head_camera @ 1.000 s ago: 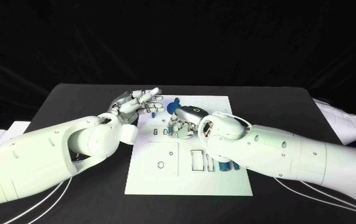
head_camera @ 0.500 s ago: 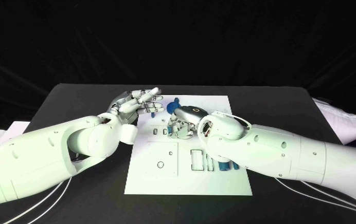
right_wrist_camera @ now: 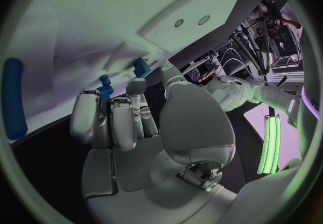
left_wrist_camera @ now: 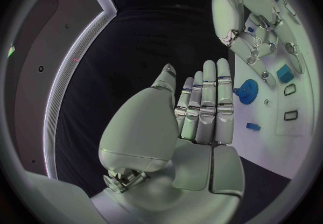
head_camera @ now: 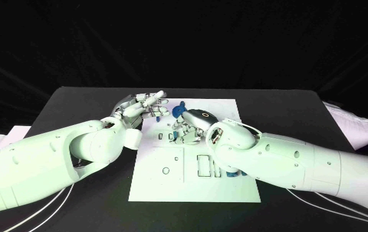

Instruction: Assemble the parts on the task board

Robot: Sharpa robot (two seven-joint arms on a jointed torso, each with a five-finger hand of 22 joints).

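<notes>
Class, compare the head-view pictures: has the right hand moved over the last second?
Yes, slightly. The right hand has slid a little toward the robot's right and nearer its body, judged against the board, which has stayed put.

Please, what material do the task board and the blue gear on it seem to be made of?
The task board looks like rigid white plastic or painted metal, matte: flat, evenly pale, with clean cut slots and holes. The blue gear looks like moulded or printed plastic: one solid colour, dull surface, crisp teeth. Neither can be confirmed by sight alone.
</notes>
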